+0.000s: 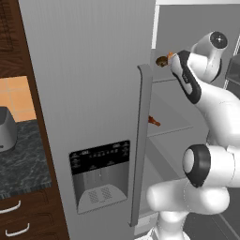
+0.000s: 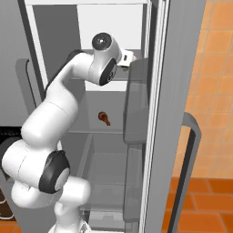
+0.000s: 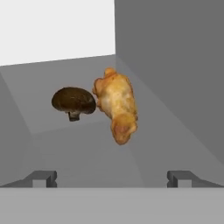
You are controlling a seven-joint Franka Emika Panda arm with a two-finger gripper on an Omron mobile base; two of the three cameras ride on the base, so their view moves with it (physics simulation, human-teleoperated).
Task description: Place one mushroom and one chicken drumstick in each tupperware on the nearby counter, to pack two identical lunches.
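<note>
In the hand view my gripper [image 3: 112,178] is open, its fingertips [image 3: 43,178] spread wide and nothing between them. Ahead of it on a grey fridge shelf sit a dark brown mushroom [image 3: 74,101] and, touching its right side, a golden chicken drumstick [image 3: 117,105]. From the left base view, the same mushroom [image 1: 161,61] shows on the upper shelf just beyond my hand. Another drumstick [image 2: 104,118] lies on the shelf below, also visible as the lower drumstick [image 1: 153,121]. The speckled counter [image 1: 23,161] is at far left. The tupperware is out of view.
The closed fridge door [image 1: 93,93] with its long handle [image 1: 140,140] and dispenser stands left of my arm. Door bins [image 2: 136,104] flank the arm on the right. A grey toaster [image 1: 6,129] sits on the counter. The fridge's side wall [image 3: 175,87] runs close on the right.
</note>
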